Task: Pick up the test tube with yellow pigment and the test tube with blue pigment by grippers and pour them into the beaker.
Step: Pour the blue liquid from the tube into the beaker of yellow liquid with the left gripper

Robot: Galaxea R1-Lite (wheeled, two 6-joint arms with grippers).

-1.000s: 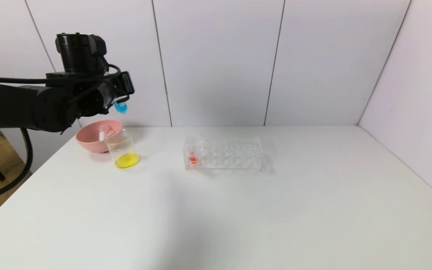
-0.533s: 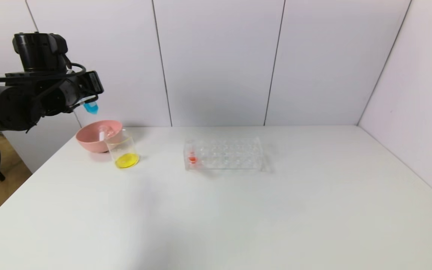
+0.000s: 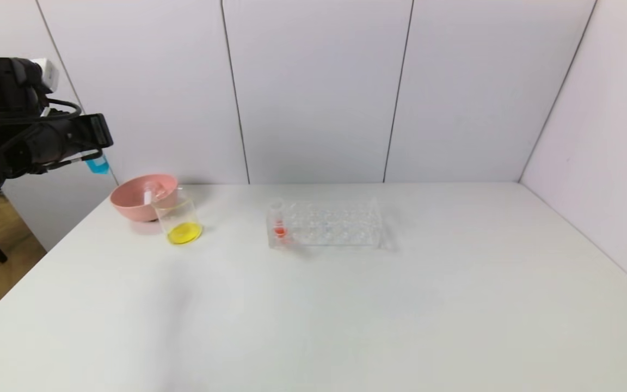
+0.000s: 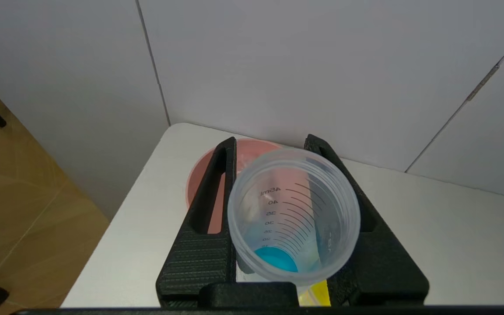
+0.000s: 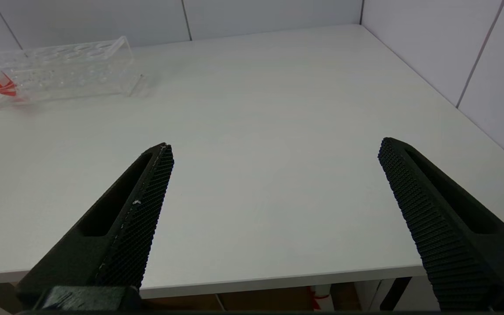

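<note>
Left gripper clamped on the test tube with blue pigment — held high, off the table's left edge. Below it and toward the table: pink bowl, then the beaker touching the bowl, yellow liquid inside. A tube lies in the bowl. Right gripper parked over the near table edge — fingers wide apart, nothing between them.
</note>
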